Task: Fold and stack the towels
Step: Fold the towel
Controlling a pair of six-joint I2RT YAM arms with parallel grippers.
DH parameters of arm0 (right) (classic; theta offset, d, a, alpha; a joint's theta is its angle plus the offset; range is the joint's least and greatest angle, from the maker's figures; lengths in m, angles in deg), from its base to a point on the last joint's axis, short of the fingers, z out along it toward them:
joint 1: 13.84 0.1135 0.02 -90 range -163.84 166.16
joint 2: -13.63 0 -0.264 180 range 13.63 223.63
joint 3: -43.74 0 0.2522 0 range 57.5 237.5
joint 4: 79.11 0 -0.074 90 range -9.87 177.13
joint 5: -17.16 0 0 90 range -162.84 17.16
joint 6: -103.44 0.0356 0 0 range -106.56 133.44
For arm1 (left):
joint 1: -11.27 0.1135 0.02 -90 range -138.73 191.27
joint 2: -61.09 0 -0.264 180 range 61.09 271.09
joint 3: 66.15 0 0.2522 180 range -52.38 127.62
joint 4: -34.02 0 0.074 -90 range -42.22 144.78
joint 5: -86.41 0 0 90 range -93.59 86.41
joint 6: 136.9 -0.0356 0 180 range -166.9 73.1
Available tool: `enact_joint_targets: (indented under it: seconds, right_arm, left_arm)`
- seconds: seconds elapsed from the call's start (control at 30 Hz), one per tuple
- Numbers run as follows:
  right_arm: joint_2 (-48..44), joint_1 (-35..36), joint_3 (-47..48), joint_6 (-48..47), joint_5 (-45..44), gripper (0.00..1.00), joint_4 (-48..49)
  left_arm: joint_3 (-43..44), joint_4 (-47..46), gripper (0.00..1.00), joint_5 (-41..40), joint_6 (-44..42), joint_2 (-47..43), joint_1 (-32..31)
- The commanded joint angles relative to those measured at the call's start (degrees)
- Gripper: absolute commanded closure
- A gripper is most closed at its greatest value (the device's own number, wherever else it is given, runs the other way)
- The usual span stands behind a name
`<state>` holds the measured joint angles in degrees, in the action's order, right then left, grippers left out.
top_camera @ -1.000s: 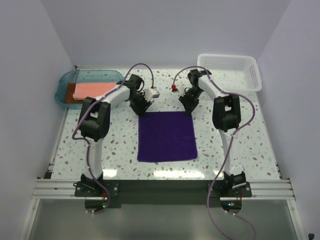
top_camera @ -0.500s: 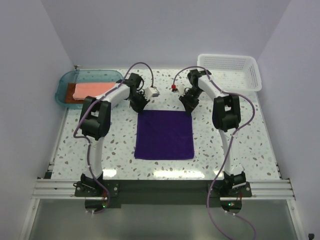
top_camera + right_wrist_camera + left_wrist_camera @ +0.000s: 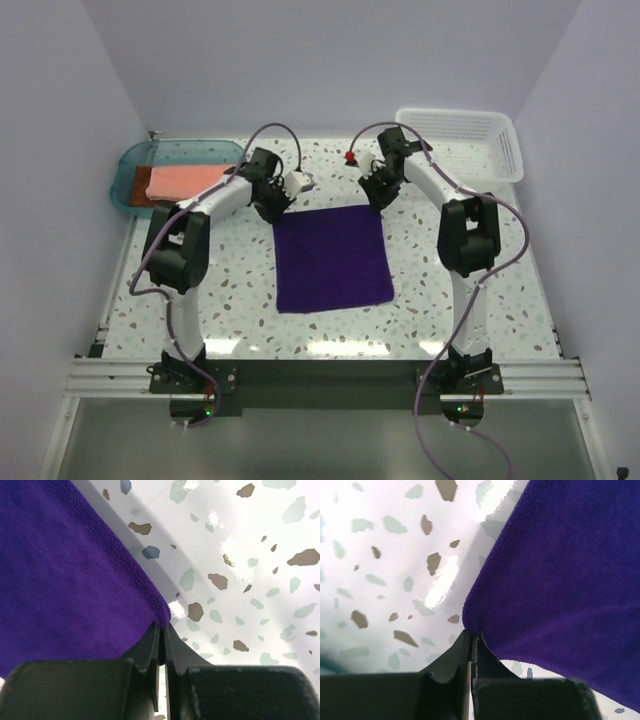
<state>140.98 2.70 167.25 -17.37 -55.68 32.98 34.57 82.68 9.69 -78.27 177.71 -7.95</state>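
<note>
Left pincer (image 3: pixel 470 636) is closed tight on the far left corner of the purple towel (image 3: pixel 333 260). Right pincer (image 3: pixel 162 628) is closed the same way on the far right corner. The towel lies spread on the middle of the tabletop (image 3: pixel 240 290) between both arms. The pink towel (image 3: pixel 185 180) sits on the brown towel (image 3: pixel 148 197) in the tray (image 3: pixel 128 162), far left. The basket (image 3: pixel 506 150) stands far right.

You see the purple towel (image 3: pixel 333 258) as soft, matt terry cloth with a fine fuzzy nap. Your table (image 3: pixel 240 290) is smooth, speckled and glossy, throwing glare. The left gripper (image 3: pixel 470 639) and right gripper (image 3: pixel 161 630) look like matt black plastic. The basket (image 3: pixel 470 172) is white plastic mesh, the tray (image 3: pixel 127 166) translucent teal plastic.
</note>
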Motion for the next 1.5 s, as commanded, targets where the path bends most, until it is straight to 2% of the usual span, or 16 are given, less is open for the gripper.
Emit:
enact_joint_targets:
  seconds: [0.0,0.17,0.33,0.53,0.87,1.17,1.33,1.47]
  right_arm:
    - [-6.4,0.8,-4.5,4.3,-2.5,1.00,7.6]
    - [-9.7,1.4,-9.8,5.9,-4.6,1.00,11.2]
    - [-12.9,1.4,-10.3,6.9,-8.2,1.00,12.3]
    - [-16.2,1.5,-11.8,8.4,-16.1,1.00,16.5]
    - [-18.4,1.4,-14.7,9.4,-17.1,1.00,15.7]
    - [-23.0,1.4,-22.3,15.4,-21.6,1.00,15.6]
    - [-25.8,1.6,-25.7,21.0,-21.0,1.00,13.2]
    - [-29.2,2.1,-29.6,26.1,-19.5,1.00,12.6]
  left_arm:
    - [-3.3,-8.3,1.00,-3.0,3.3,-7.7,0.2]
    - [-8.7,-12.6,1.00,-5.2,6.1,-12.7,0.0]
    - [-11.3,-14.9,1.00,-6.8,8.2,-15.4,-0.1]
    - [-11.2,-14.3,1.00,-8.7,9.2,-16.1,-0.3]
    - [-11.5,-13.4,1.00,-10.0,10.9,-17.6,-2.8]
    - [-16.4,-11.2,1.00,-13.5,19.2,-20.7,-6.6]
    - [-19.0,-7.1,1.00,-19.0,25.9,-22.6,-6.9]
    - [-22.2,-6.8,1.00,-16.6,28.9,-26.2,-7.2]
